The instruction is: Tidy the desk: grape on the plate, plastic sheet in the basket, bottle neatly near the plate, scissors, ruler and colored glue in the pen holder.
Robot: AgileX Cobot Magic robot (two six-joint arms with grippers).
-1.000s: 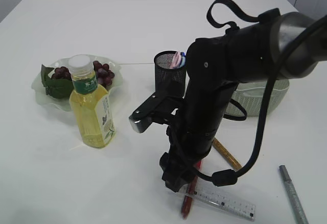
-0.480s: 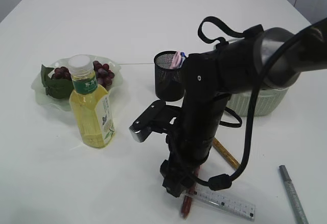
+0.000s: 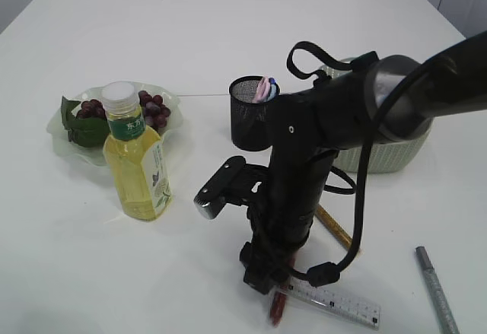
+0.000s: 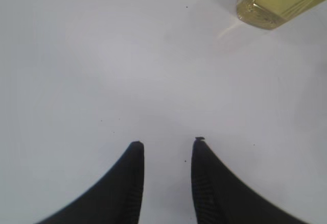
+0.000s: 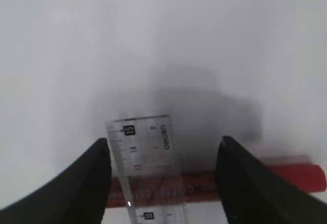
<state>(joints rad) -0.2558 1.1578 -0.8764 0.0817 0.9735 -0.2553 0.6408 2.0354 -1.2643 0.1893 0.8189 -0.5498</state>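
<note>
White surface (image 3: 190,30) fills scene; pale wall panels at far edge. Right gripper (image 5: 163,183) low at near centre, jaws wide, straddling clear ruler (image 5: 148,173) lying over red glue stick (image 5: 286,178); nothing held. Ruler shows "15", "14", "13"; brand word on it not legible. Left gripper (image 4: 166,183): jaws narrowly apart, holding nothing, above bare surface, near bottle (image 3: 135,159). Bottle upright just near of plate (image 3: 57,132) with grapes (image 3: 152,106); green label, writing unreadable. Mesh pen holder (image 3: 251,113) centre, basket (image 3: 396,151) right.
</note>
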